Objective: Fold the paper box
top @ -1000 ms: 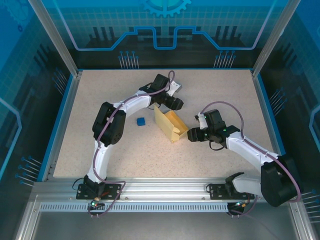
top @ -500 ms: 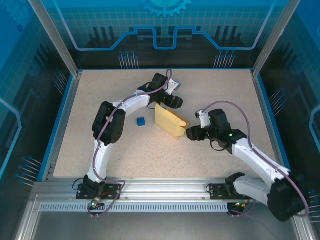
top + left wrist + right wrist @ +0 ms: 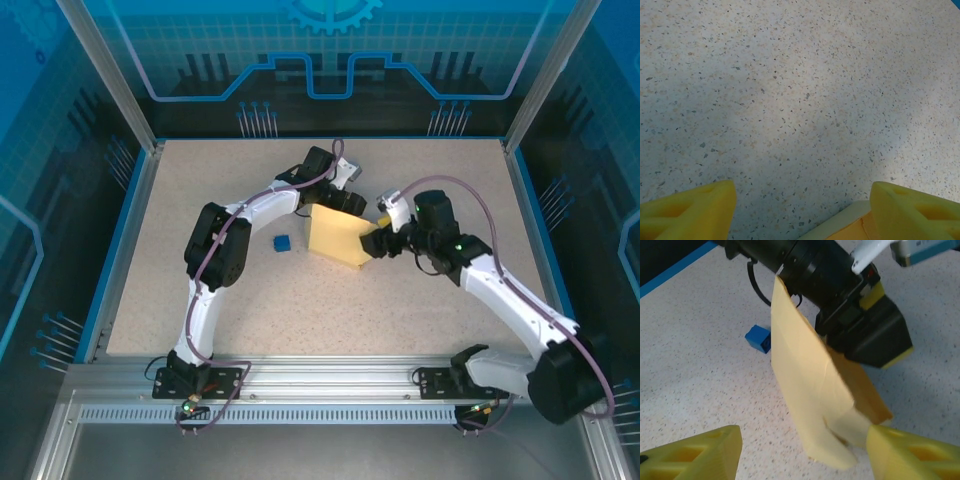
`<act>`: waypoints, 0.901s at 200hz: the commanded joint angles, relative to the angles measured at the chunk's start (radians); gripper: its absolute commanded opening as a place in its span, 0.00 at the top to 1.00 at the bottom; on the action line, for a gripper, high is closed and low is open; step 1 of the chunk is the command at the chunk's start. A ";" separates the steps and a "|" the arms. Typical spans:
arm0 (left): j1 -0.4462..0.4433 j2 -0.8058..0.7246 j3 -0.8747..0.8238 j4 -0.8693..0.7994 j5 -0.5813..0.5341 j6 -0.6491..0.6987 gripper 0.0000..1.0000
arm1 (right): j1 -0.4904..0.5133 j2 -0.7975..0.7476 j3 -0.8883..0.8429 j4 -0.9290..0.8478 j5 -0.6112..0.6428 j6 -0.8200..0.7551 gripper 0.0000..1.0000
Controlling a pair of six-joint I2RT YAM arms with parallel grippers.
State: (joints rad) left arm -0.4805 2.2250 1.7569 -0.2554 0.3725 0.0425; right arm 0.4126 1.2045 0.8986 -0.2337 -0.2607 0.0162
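The paper box (image 3: 336,240) is a pale yellow card piece standing on edge mid-table, tilted, its broad face toward the camera. My left gripper (image 3: 345,206) sits at the box's far top edge. In the left wrist view its jaws (image 3: 804,192) stand wide apart over bare table, with a corner of the paper box (image 3: 840,229) lying against the inside of the right finger (image 3: 915,210). My right gripper (image 3: 376,241) is at the box's right end. In the right wrist view it (image 3: 804,440) is open, with the box's lower flap (image 3: 830,450) between its fingers, touching neither.
A small blue cube (image 3: 283,243) lies on the table just left of the box, also behind it as the blue cube (image 3: 758,338). The left arm's black wrist (image 3: 840,285) presses close behind the card. Blue walls (image 3: 130,230) ring the speckled table.
My right gripper has moved up and to the left against the box's right end and opened wider. The box has swung to show a broader face. The left gripper has barely moved.
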 commanded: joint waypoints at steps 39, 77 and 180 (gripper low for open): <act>0.007 -0.028 -0.021 0.004 0.026 -0.006 0.28 | -0.032 0.250 0.212 -0.049 -0.168 -0.125 0.37; 0.008 -0.032 -0.021 0.003 0.021 0.000 0.28 | -0.037 0.315 0.270 -0.134 -0.210 -0.198 0.45; 0.050 -0.025 0.002 0.015 0.026 -0.022 0.27 | -0.054 0.344 0.292 -0.216 -0.207 -0.265 0.80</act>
State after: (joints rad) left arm -0.4511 2.2246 1.7565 -0.2554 0.3752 0.0338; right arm 0.3706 1.5471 1.1671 -0.4114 -0.4465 -0.2222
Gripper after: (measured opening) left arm 0.724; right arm 0.206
